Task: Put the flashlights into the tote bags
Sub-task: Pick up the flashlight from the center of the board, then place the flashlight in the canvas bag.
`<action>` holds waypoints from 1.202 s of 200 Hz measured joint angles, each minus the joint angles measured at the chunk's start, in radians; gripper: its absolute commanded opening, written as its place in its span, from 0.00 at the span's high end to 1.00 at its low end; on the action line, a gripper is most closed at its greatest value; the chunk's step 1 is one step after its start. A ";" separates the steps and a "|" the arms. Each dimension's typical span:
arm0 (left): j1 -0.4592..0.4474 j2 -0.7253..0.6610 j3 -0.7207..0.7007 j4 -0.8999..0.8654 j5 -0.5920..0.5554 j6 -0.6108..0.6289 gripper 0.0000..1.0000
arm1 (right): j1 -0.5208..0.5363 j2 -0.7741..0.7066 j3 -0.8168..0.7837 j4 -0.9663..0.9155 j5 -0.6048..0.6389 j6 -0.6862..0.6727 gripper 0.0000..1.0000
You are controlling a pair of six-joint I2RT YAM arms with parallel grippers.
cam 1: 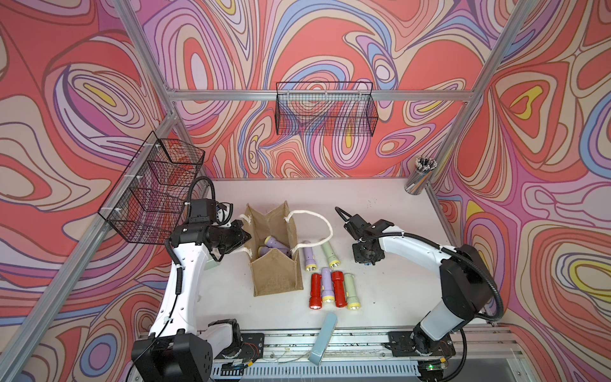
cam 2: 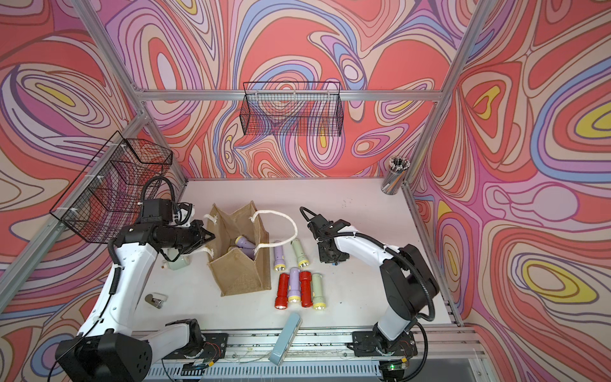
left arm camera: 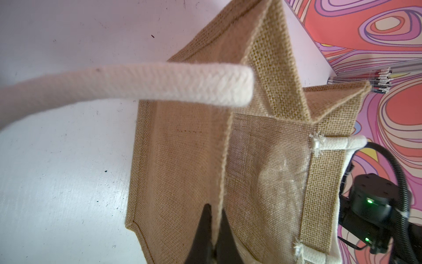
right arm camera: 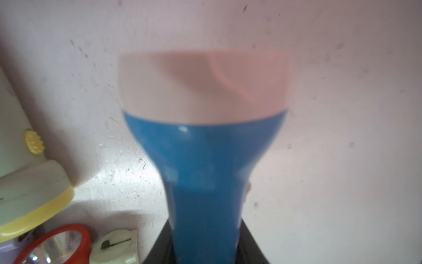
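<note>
Right wrist view: right end effector (right arm camera: 205,251), apparently pointing down, clamps the blue flashlight (right arm camera: 205,160).

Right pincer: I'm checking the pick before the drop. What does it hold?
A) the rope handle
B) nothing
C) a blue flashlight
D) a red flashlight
C: in the right wrist view the right pincer is shut on a blue flashlight with a pale head, while the left pincer pinches a wall of the bag.
</note>
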 measured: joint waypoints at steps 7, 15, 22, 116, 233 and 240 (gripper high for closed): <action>0.000 -0.003 -0.002 0.000 0.000 0.000 0.97 | 0.000 -0.026 0.017 -0.013 0.018 0.005 0.89; 0.000 -0.006 -0.004 0.000 0.000 0.001 0.97 | 0.000 -0.055 0.041 -0.027 0.034 0.009 0.89; 0.000 -0.009 -0.005 0.000 0.000 0.003 0.97 | 0.000 -0.078 0.067 -0.038 0.043 0.011 0.90; 0.000 -0.018 -0.023 0.005 0.039 0.012 0.98 | 0.094 -0.137 0.423 0.032 -0.065 0.037 0.92; 0.000 -0.031 -0.063 0.042 0.146 0.010 0.98 | 0.369 0.253 0.705 0.324 -0.331 -0.002 0.93; 0.000 -0.033 -0.066 0.042 0.148 0.010 0.98 | 0.380 0.268 0.715 0.333 -0.345 -0.007 0.93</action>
